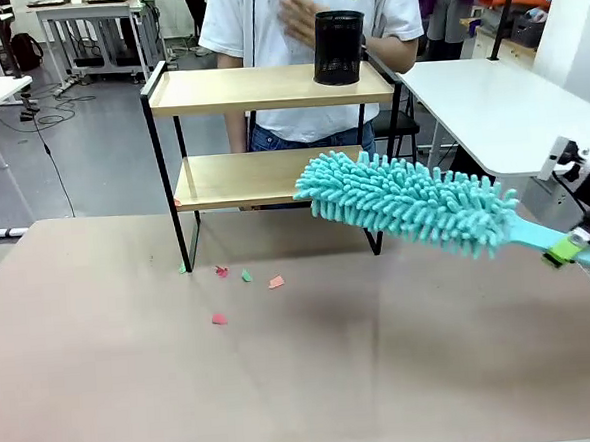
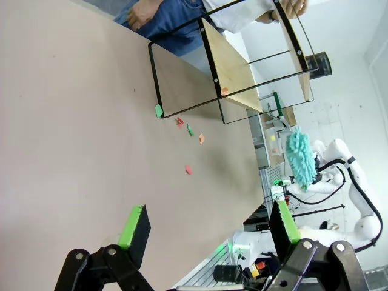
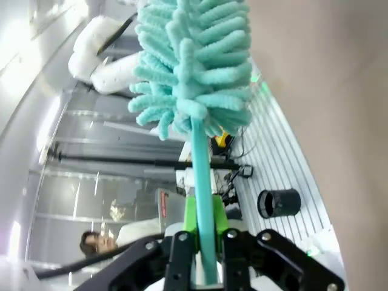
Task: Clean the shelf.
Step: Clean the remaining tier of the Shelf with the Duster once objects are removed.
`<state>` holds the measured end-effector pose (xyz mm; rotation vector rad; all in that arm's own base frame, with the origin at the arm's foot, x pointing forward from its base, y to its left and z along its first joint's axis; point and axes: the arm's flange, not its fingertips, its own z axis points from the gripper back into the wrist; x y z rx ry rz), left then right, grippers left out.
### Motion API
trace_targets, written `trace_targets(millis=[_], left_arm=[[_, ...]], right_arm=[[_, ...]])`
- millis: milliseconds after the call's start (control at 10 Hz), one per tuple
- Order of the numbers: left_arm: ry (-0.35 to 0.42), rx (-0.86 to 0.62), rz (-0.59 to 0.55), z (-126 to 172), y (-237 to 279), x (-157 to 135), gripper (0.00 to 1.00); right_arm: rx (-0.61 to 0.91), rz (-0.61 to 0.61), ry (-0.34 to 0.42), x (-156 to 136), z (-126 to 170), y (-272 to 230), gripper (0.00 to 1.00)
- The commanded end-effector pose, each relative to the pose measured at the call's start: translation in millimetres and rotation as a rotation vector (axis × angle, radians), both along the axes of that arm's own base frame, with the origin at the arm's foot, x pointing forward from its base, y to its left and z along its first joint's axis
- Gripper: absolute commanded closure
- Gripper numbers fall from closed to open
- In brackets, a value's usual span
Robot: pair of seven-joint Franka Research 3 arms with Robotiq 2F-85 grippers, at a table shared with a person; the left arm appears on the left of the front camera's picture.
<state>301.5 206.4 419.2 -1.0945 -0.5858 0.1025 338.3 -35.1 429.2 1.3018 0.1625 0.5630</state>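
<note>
The shelf (image 1: pixel 257 88) stands at the far side of the brown table, two light wooden boards in a black frame; in the left wrist view the shelf (image 2: pixel 233 66) lies sideways. A black mesh cup (image 1: pixel 339 48) sits on its top board, with a person's hand just behind it. My right gripper (image 1: pixel 577 242) is shut on the handle of a teal fluffy duster (image 1: pixel 406 200), whose head hangs in front of the lower board's right end. In the right wrist view the duster (image 3: pixel 194 66) rises from my right gripper (image 3: pixel 205 233). My left gripper (image 2: pixel 209 227) is open above the table.
Small coloured paper scraps (image 1: pixel 246 276) lie on the table in front of the shelf's left legs, and one red scrap (image 1: pixel 219 319) lies nearer me. A white table (image 1: pixel 509 108) stands at the right. The person (image 1: pixel 302 10) stands behind the shelf.
</note>
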Motion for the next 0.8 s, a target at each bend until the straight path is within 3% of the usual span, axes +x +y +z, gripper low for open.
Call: trace_targets(millis=[0, 300, 500, 700], left_arm=[[-0.035, -0.013, -0.001, -1, -2, 1, 0.00], [-0.035, -0.013, -0.001, -1, -2, 1, 0.00], [-0.035, -0.013, -0.001, -1, -2, 1, 0.00], [-0.035, -0.013, -0.001, -1, -2, 1, 0.00]], right_arm=[[-0.132, -0.086, -0.026, -1, 29, 57, 0.88], [-0.312, -0.081, -0.036, 23, 34, 125, 0.88], [-0.352, -0.025, -0.022, 37, 29, 155, 0.88], [-0.357, 0.011, -0.057, 44, 34, 179, 0.88]])
